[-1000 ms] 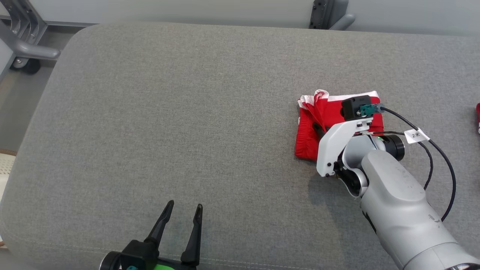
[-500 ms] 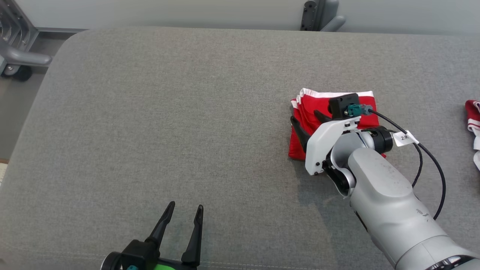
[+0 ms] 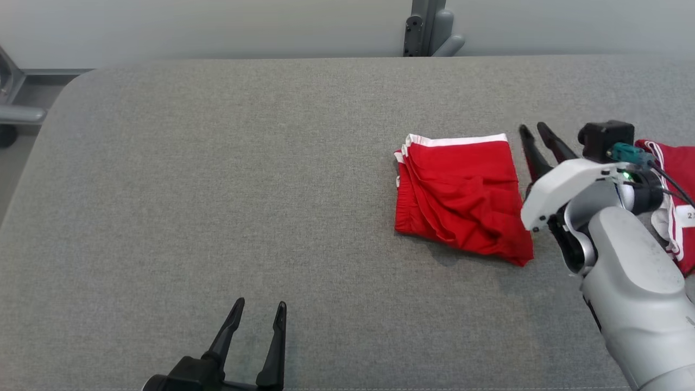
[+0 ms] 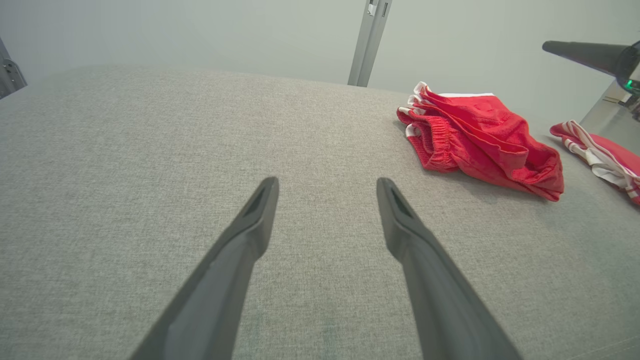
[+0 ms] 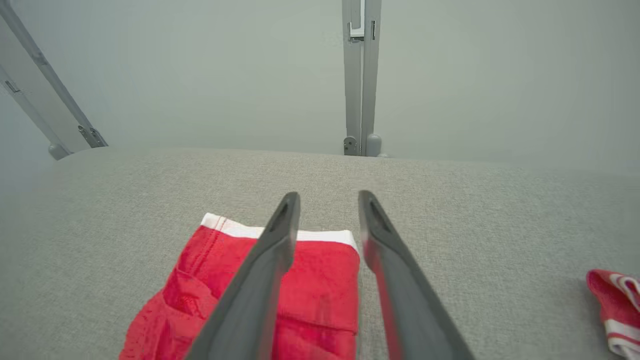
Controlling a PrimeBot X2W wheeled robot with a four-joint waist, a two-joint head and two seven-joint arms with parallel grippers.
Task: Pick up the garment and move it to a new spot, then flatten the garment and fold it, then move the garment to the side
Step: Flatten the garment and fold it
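Item one, your task piece: red shorts (image 3: 461,201), folded, white band along the far edge, lying on the grey fabric tabletop (image 3: 217,163), right of centre.
Item two: your right gripper (image 3: 531,126), fingers parted with nothing between them, just beside the shorts' right edge.
Item three: your left gripper (image 3: 260,302), fingers spread wide, empty, near the front edge, well apart from the shorts.
Item four: red-and-white garment (image 4: 600,150), far right.

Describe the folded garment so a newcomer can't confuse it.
Start from the grey fabric-covered table; on its right half, just left of the right hand, lies a flat, folded red fabric garment with a white band along its far edge. The other red-and-white striped cloth lies folded farther right.
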